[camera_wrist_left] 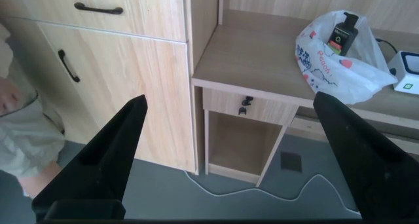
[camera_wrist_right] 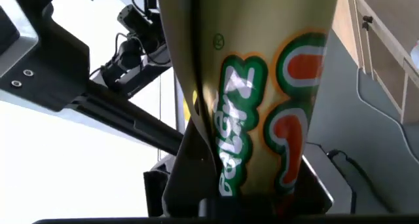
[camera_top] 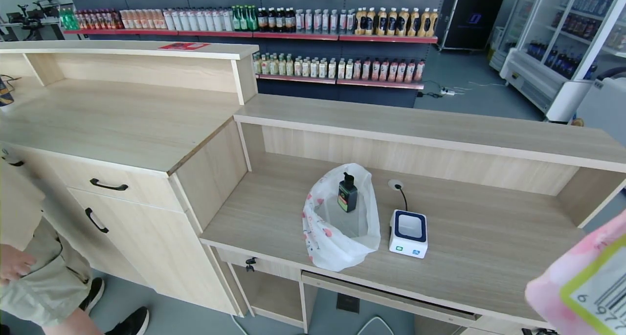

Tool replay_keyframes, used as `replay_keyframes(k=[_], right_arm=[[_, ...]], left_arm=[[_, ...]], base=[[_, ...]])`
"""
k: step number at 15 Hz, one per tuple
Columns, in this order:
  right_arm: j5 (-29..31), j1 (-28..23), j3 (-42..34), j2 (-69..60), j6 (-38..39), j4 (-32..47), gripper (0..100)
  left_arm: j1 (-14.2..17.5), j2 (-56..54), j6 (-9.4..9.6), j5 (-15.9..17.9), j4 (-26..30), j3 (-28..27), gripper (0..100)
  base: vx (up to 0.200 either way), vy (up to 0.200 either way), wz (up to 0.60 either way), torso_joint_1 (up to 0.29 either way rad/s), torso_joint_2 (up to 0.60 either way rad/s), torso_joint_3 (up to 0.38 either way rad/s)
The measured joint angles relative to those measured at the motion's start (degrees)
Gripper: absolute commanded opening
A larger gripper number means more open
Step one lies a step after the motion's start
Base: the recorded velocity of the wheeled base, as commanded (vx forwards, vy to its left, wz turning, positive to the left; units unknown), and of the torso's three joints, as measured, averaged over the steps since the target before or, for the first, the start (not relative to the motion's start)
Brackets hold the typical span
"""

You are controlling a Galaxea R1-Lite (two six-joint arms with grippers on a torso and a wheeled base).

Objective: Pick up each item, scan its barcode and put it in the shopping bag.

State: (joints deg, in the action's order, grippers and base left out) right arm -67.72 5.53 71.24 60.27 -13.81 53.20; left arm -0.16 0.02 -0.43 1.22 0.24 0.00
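A white shopping bag (camera_top: 326, 237) stands open on the low wooden counter (camera_top: 489, 237), with a black pump bottle (camera_top: 347, 194) upright inside it. Just right of the bag sits the white barcode scanner (camera_top: 409, 232), window facing up. At the near right, a pink packet (camera_top: 557, 288) with a barcode label is held up close, off the counter's front corner. My right gripper (camera_wrist_right: 249, 201) is shut on that packet (camera_wrist_right: 262, 93). My left gripper (camera_wrist_left: 230, 103) hangs open with nothing in it, above counter height, to the left of the bag (camera_wrist_left: 340, 67), bottle (camera_wrist_left: 342, 34) and scanner (camera_wrist_left: 407, 70).
A taller cabinet (camera_top: 122, 124) with drawers and black handles adjoins the counter on the left. A raised ledge (camera_top: 430, 124) runs along the counter's back. The scanner's cable (camera_top: 403, 194) leads to a hole behind it. Shelves of bottles (camera_top: 337, 22) line the far wall.
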Motion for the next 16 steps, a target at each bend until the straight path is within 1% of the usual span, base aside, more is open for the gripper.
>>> replay_keyframes(k=[1, 3, 4, 6, 9, 12, 15, 16], right_arm=[[0.0, -0.7, 0.0, 0.7, 1.2, -2.7, 0], [0.0, -1.3, -0.3, 2.8, 7.0, -11.7, 0], [0.0, -1.4, -1.1, 3.8, 8.8, -13.6, 0], [-0.1, -1.2, -1.8, 4.4, 9.1, -14.5, 0], [-0.7, -0.6, -3.3, 5.4, 8.8, -23.0, 0], [-1.2, 2.8, -6.1, 6.6, 8.1, -28.1, 0], [-1.1, 6.0, -9.6, 7.8, 7.9, -37.0, 0], [-1.1, 6.8, -10.6, 8.2, 7.9, -38.3, 0]], left_arm=[[0.0, 0.0, -0.01, 0.0, 0.0, 0.0, 100], [0.0, 0.0, 0.0, 0.0, 0.0, 0.0, 100], [0.0, 0.0, 0.0, 0.0, 0.0, 0.0, 100], [0.0, 0.0, 0.0, 0.0, 0.0, 0.0, 100], [0.0, 0.0, -0.01, 0.0, 0.0, 0.0, 100], [0.0, 0.0, -0.01, 0.0, 0.0, 0.0, 100], [0.0, 0.0, 0.0, 0.0, 0.0, 0.0, 100], [0.0, 0.0, 0.0, 0.0, 0.0, 0.0, 100]], base=[[0.0, 0.0, 0.0, 0.0, 0.0, 0.0], [0.0, 0.0, 0.0, 0.0, 0.0, 0.0], [0.0, 0.0, 0.0, 0.0, 0.0, 0.0], [0.0, 0.0, 0.0, 0.0, 0.0, 0.0], [0.0, 0.0, 0.0, 0.0, 0.0, 0.0], [0.0, 0.0, 0.0, 0.0, 0.0, 0.0], [0.0, 0.0, 0.0, 0.0, 0.0, 0.0], [0.0, 0.0, 0.0, 0.0, 0.0, 0.0]])
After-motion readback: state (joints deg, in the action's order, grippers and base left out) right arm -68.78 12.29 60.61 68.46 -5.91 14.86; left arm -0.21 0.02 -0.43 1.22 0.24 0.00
